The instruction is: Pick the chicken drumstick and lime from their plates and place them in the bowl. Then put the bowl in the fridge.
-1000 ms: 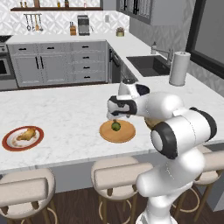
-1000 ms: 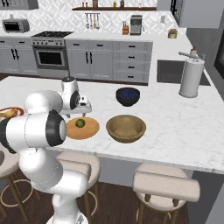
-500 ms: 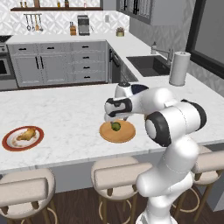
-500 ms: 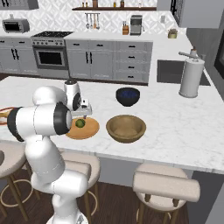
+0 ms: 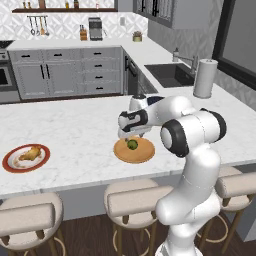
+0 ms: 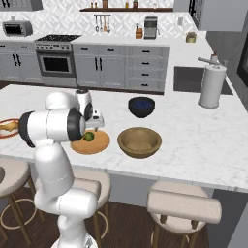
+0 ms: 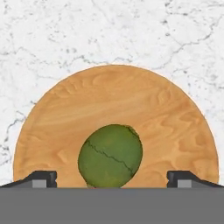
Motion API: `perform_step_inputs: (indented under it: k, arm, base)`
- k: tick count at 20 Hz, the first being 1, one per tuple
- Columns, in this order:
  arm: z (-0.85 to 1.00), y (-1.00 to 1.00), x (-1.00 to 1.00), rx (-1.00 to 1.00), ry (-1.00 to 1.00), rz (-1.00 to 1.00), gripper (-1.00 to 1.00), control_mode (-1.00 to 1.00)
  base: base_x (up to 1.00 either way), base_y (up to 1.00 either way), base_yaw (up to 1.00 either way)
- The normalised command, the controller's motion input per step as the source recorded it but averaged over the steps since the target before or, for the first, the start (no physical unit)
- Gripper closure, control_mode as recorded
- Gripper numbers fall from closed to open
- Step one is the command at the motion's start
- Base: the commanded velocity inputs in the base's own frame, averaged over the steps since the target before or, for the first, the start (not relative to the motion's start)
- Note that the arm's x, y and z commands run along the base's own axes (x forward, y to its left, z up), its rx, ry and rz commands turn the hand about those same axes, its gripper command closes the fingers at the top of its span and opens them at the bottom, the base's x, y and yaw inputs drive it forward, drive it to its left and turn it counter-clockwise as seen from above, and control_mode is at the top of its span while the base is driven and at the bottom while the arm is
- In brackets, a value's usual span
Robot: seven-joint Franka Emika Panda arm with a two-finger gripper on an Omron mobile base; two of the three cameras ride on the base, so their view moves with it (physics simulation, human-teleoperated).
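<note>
Gripper [image 7: 111,179] poised right over the lime [image 7: 110,155] on the wooden plate [image 7: 144,109], fingers spread wide and straddling it — lined up to close in, I'd say — nothing gripped yet.

Two base cameras look forward and down from behind the arm, at its seven and five o'clock, sharing the counter [image 5: 75,135] and wooden plate [image 5: 142,151]. The hand camera looks straight down, close over that plate.
</note>
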Motion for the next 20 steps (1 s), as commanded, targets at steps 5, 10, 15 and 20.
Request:
perform_step_inputs:
  k: [5,10,15,20]
  arm:
    - [-0.43,0.0,0.0,0.0,0.07,0.0,-1.0,-1.0]
    - [-0.26,0.0,0.0,0.0,0.05,0.0,-1.0,-1.0]
    - [-0.25,0.0,0.0,0.0,0.05,0.0,1.0,-1.0]
    - [-0.05,0.0,0.0,0.0,0.0,0.0,1.0,-1.0]
  base:
    - [0.0,0.0,0.0]
    - [0.0,0.0,0.0]
    - [0.0,0.0,0.0]
    - [0.0,0.0,0.0]
